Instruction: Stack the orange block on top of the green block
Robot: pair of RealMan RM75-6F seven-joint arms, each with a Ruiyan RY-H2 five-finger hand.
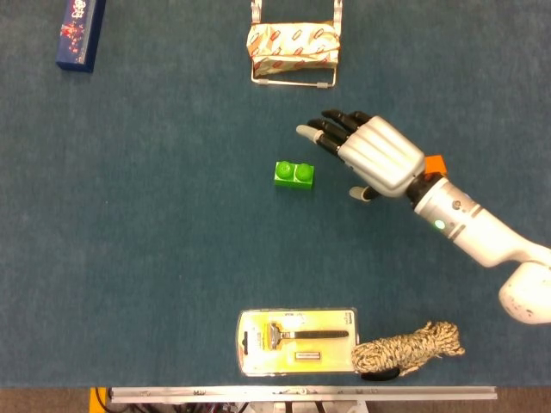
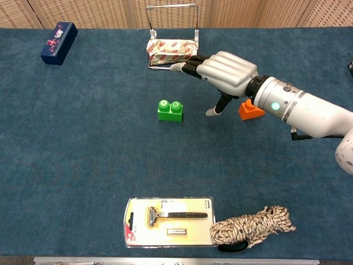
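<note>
The green block (image 1: pixel 294 175) (image 2: pixel 170 110) stands on the blue cloth near the table's middle. The orange block (image 1: pixel 434 163) (image 2: pixel 250 110) lies on the cloth to its right, partly hidden behind my right wrist. My right hand (image 1: pixel 368 158) (image 2: pixel 220 72) hovers above the cloth between the two blocks, fingers spread and stretched out towards the far left, thumb hanging down. It holds nothing and touches neither block. My left hand shows in neither view.
A wire rack with a wrapped packet (image 1: pixel 294 45) (image 2: pixel 170 49) stands at the back. At the far left corner lies a dark blue box (image 1: pixel 79 33) (image 2: pixel 58 42). Near the front edge lie a razor in a yellow blister pack (image 1: pixel 297 342) (image 2: pixel 169 221) and a rope bundle (image 1: pixel 409 349) (image 2: pixel 251 227).
</note>
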